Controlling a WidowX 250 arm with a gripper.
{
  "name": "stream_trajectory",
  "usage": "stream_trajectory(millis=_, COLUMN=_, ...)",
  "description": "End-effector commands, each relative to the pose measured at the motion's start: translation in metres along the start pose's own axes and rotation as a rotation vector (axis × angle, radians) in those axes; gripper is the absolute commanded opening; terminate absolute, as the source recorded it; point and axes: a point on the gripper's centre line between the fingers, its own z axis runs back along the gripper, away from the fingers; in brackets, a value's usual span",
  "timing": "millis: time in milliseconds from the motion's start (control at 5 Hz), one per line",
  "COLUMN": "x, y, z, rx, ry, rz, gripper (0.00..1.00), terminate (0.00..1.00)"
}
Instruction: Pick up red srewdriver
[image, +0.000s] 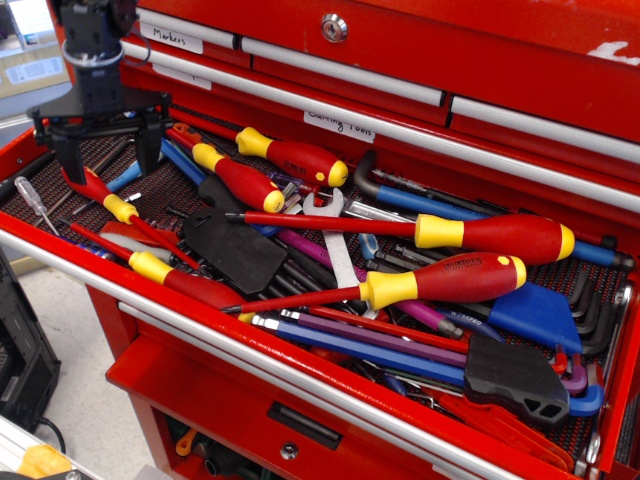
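Note:
The red srewdriver (112, 200) lies at the left of the open red tool drawer (250, 345). It is slim, with a short red handle, a yellow collar and a thin red shaft pointing to the front right. My black gripper (108, 172) hangs just above its handle end. It is open, with one finger (67, 165) on the left of the handle and the other on the right. It holds nothing. The handle's far tip is partly hidden by the gripper.
Bigger red-yellow screwdrivers (290, 158) (490, 236) (440, 278) crowd the drawer's middle and right. Another one (180, 280) lies just in front of the slim one. A tiny clear-handled screwdriver (30, 195) lies at far left. A black plastic piece (235, 248), a wrench (335, 240) and blue tools (540, 310) are nearby.

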Motion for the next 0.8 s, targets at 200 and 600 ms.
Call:
stream_trajectory(millis=200, x=0.005, y=0.007, z=-0.03, rx=-0.047, ry=-0.035, rz=0.009, gripper=1.0, terminate=0.0)
stream_trajectory(millis=600, x=0.008, y=0.001, z=-0.046, rx=-0.064, ry=0.021, rz=0.023, gripper=0.0, terminate=0.0)
